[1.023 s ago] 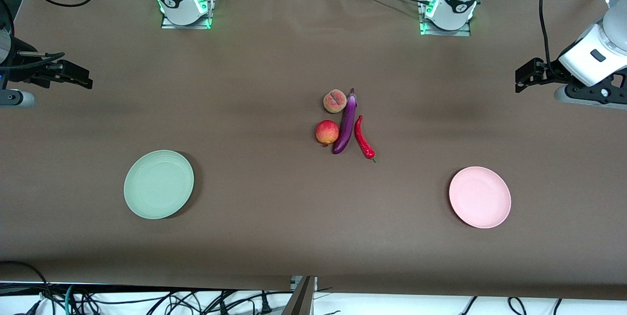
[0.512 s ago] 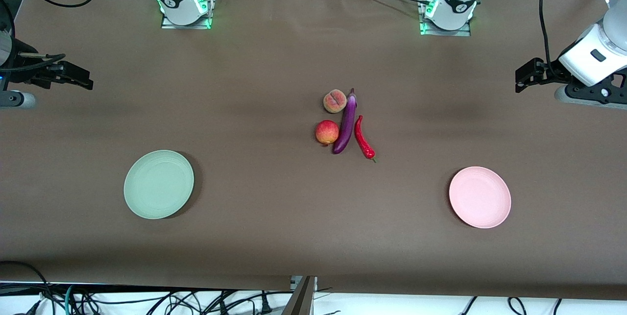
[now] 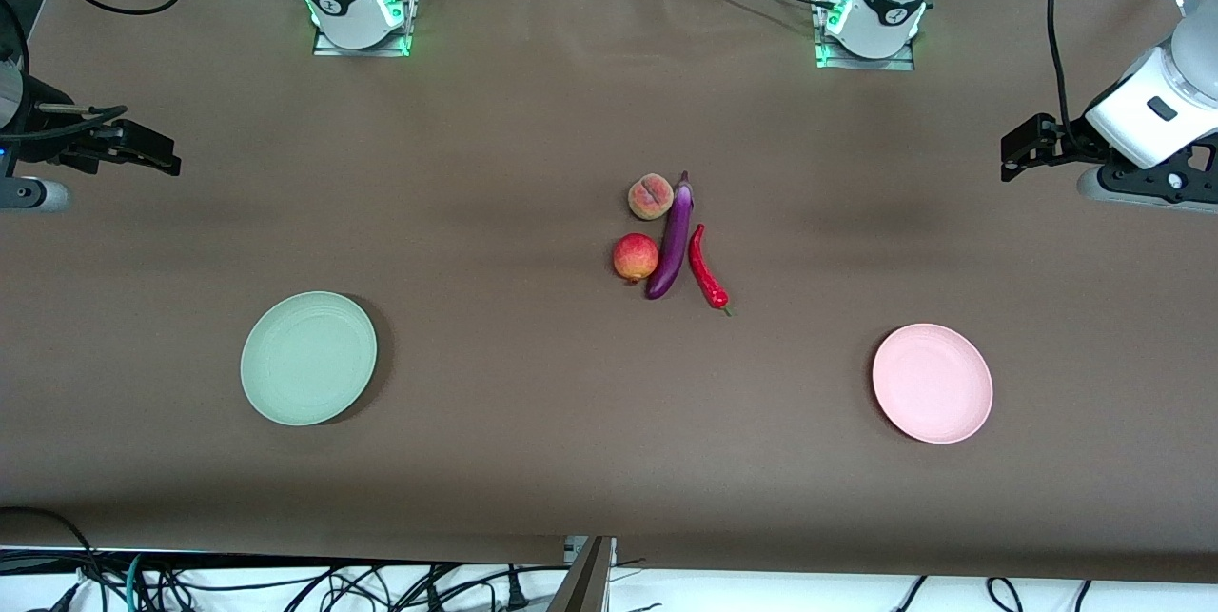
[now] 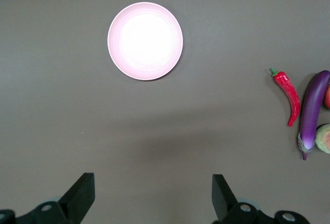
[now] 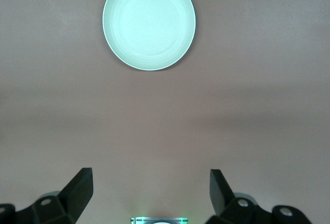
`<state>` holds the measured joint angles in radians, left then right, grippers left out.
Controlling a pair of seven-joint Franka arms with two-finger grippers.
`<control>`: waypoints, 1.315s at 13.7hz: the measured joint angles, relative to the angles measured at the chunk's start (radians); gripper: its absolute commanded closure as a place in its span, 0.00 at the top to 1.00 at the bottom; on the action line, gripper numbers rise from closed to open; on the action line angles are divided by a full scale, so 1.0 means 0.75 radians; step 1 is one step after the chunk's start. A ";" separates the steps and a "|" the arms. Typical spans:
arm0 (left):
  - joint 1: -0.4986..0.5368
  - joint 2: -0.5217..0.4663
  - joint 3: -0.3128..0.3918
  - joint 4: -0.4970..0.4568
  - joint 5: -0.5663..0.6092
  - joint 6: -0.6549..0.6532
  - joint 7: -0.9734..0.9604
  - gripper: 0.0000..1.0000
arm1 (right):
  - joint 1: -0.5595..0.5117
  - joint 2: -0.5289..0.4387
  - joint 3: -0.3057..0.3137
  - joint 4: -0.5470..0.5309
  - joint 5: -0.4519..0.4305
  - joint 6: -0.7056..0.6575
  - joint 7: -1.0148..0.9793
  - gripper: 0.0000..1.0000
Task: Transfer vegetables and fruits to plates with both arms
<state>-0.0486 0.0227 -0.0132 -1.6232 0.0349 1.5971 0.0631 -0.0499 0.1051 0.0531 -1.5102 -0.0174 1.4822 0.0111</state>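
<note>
In the middle of the brown table lie a peach (image 3: 651,196), a round red-yellow fruit (image 3: 636,257), a long purple eggplant (image 3: 672,236) and a red chili pepper (image 3: 707,269), close together. The mint green plate (image 3: 308,358) sits toward the right arm's end, the pink plate (image 3: 933,384) toward the left arm's end; both hold nothing. My left gripper (image 3: 1026,144) hangs open over the table's left-arm end, my right gripper (image 3: 147,148) open over the other end. The left wrist view shows the left gripper (image 4: 152,177), the pink plate (image 4: 145,41), chili (image 4: 289,96) and eggplant (image 4: 312,111). The right wrist view shows the right gripper (image 5: 150,172) and the mint plate (image 5: 149,22).
The two arm bases (image 3: 360,17) (image 3: 868,22) glow green along the table's edge farthest from the front camera. Black cables (image 3: 285,583) hang below the nearest edge. Bare brown cloth lies between the produce and each plate.
</note>
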 measured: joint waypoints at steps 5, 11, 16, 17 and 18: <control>0.000 0.000 0.000 0.000 0.000 0.000 0.000 1.00 | 0.000 0.002 0.000 0.000 0.000 0.001 0.000 1.00; 0.000 0.001 -0.001 0.000 0.000 0.000 0.000 1.00 | 0.001 0.003 0.000 0.000 0.000 0.002 0.000 1.00; -0.007 0.040 -0.019 0.001 0.000 0.000 0.000 1.00 | 0.001 0.003 0.000 0.000 0.000 0.002 0.000 1.00; -0.012 0.060 -0.022 0.001 -0.001 0.000 0.000 1.00 | 0.001 0.003 0.000 0.000 0.000 0.002 0.000 1.00; -0.018 0.083 -0.025 0.000 -0.012 0.000 0.000 1.00 | 0.001 0.003 0.000 0.001 0.000 0.002 0.000 1.00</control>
<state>-0.0620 0.0849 -0.0321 -1.6229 0.0257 1.5971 0.0632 -0.0494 0.1073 0.0531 -1.5098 -0.0174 1.4839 0.0111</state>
